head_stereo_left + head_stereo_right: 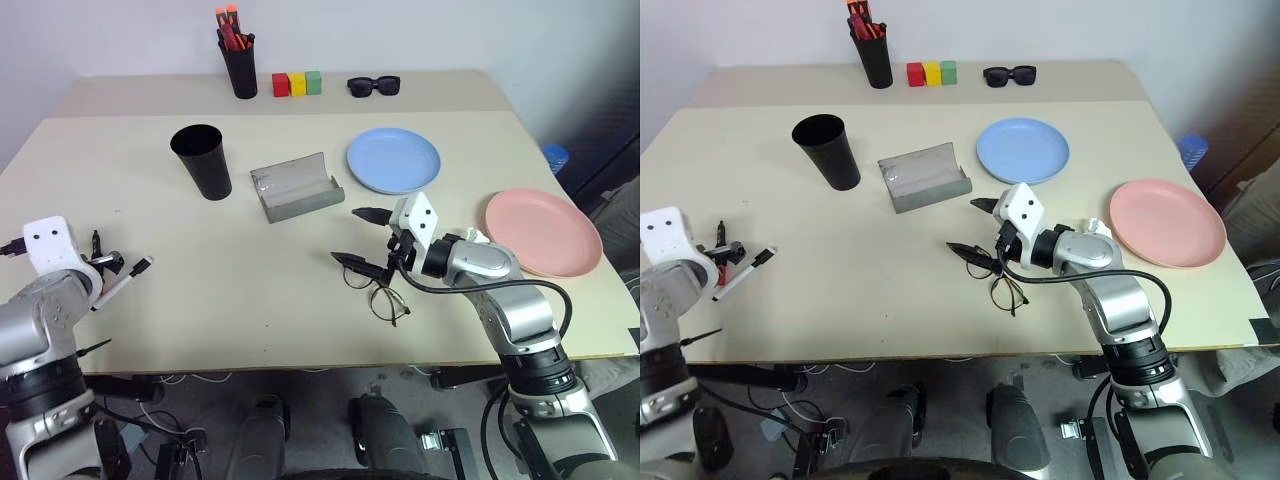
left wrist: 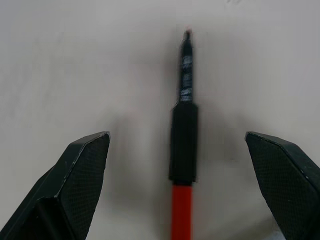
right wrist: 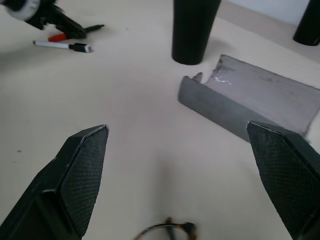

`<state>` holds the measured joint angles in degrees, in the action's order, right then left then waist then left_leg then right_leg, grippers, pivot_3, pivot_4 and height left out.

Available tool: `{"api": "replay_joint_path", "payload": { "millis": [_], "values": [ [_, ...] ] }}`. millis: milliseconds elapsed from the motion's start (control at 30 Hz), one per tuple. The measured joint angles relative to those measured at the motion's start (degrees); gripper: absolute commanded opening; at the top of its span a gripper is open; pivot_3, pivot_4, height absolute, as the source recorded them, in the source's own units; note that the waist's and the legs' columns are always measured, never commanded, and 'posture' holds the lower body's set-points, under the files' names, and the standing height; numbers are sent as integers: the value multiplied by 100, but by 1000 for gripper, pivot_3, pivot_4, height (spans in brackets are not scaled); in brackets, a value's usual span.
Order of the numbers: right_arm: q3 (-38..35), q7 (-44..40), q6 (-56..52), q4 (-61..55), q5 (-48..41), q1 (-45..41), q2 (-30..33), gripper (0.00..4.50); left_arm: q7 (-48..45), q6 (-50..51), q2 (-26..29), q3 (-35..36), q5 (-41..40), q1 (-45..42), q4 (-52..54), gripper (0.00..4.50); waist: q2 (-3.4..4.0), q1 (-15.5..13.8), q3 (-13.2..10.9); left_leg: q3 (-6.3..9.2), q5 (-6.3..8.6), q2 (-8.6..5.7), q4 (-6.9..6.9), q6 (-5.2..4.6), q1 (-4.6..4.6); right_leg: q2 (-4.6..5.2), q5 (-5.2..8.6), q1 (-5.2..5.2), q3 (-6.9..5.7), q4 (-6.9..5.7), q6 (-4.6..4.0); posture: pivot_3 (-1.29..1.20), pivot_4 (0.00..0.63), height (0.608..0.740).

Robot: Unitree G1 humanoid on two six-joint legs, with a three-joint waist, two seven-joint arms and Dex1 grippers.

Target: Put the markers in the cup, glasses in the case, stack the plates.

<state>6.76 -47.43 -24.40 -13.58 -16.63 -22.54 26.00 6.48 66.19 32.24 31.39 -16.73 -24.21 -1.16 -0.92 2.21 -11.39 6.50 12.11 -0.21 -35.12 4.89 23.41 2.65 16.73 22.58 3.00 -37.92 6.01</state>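
The black cup (image 1: 203,160) stands upright at the table's left middle, and the grey case (image 1: 295,187) lies open to its right. Wire-framed glasses (image 1: 380,290) rest near the front edge. My right gripper (image 1: 360,237) hovers open just above and behind them, pointing left toward the case (image 3: 255,100). The blue plate (image 1: 393,160) and the pink plate (image 1: 543,231) lie apart on the right. My left gripper (image 2: 177,141) is open over a red marker with a black cap (image 2: 182,145), which lies between its fingers. A white marker (image 1: 125,280) lies beside it.
At the back edge stand a narrow black holder with orange-capped pens (image 1: 238,62), three coloured blocks (image 1: 297,84) and black sunglasses (image 1: 374,86). Bare tabletop (image 1: 240,270) stretches between the two grippers.
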Motion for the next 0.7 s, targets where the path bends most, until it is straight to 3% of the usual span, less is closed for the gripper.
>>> {"api": "replay_joint_path", "payload": {
  "millis": [100,200,433,467,600,700],
  "values": [
    [89,61,-62,-99,-5,60,-14,4500,112,108,-1,-20,120,-478,-494,4456,0,7,0,0,-1,-2,-2,2,-1,2,0,0,0,-4,0,0,150,740],
    [94,140,-82,-150,-11,72,-14,4500,95,78,-14,19,143,-671,-775,3638,1,13,1,0,-3,-2,0,5,-6,2,0,0,0,-11,0,0,150,740],
    [114,250,-83,-189,-47,137,-20,4500,48,72,-230,274,112,-866,-898,179,1,42,2,1,-5,0,1,8,-10,1,0,0,1,-17,0,0,150,740],
    [113,260,-83,-189,-48,137,-20,4500,59,49,-248,343,111,-866,-892,9,2,45,2,1,-5,0,1,8,-11,1,0,1,1,-18,0,0,150,740],
    [113,266,-76,-187,-51,135,-21,4500,-86,-658,-253,124,238,-517,-762,11,-2,29,2,-2,-5,0,1,9,-7,2,0,3,3,-16,0,0,150,740],
    [97,275,-72,-176,-111,82,-96,4500,-133,-2129,-378,-57,451,-504,-540,11,-20,-33,0,4,-10,0,-1,18,5,3,-1,9,0,-12,-2,0,150,740]
  ]
}}
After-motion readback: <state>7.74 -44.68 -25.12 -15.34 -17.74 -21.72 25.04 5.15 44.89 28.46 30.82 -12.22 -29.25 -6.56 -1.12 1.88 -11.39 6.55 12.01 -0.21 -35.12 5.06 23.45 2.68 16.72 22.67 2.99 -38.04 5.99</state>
